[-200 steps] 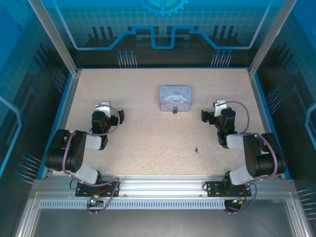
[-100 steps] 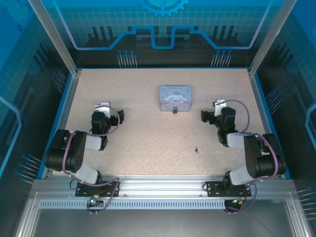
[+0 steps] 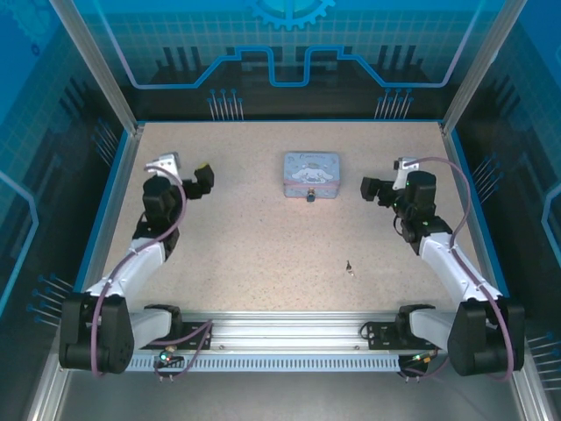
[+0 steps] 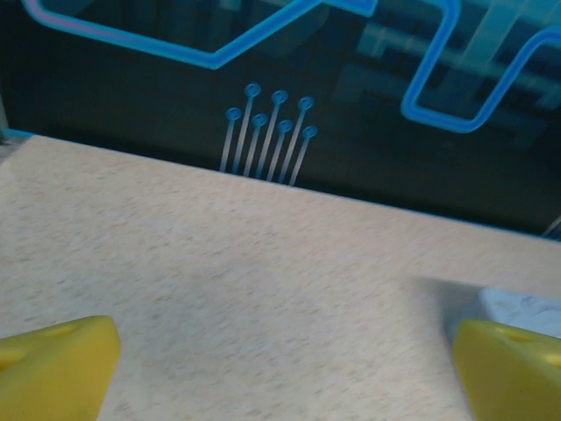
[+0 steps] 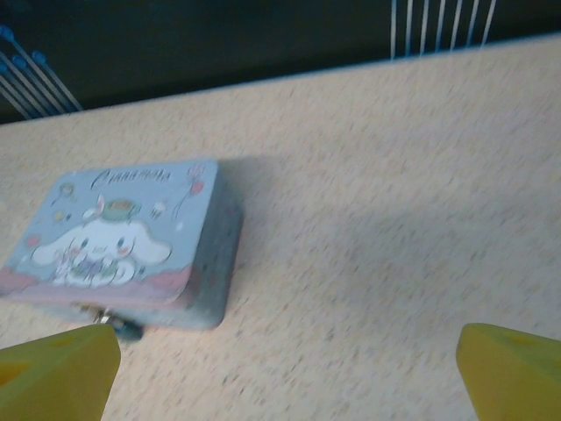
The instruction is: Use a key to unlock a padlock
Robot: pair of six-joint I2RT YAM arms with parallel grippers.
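In the top view, both arms were seen to have been unfolded from a tucked posture and lifted upward. The left gripper (image 3: 200,180) was raised over the table's (image 3: 245,237) left part, and the right gripper (image 3: 372,189) near the tin box's (image 3: 311,173) right side. Both pincers were held wide open, with nothing gripped. The padlock (image 3: 310,195) was seen against the box's near edge. The key (image 3: 350,267) lay well apart, nearer the bases, so only an approach was judged begun.

In the left wrist view, speckled tabletop and a box corner were framed. In the right wrist view, box and padlock were shown ahead-left. Blue-lit panels enclosed the table.
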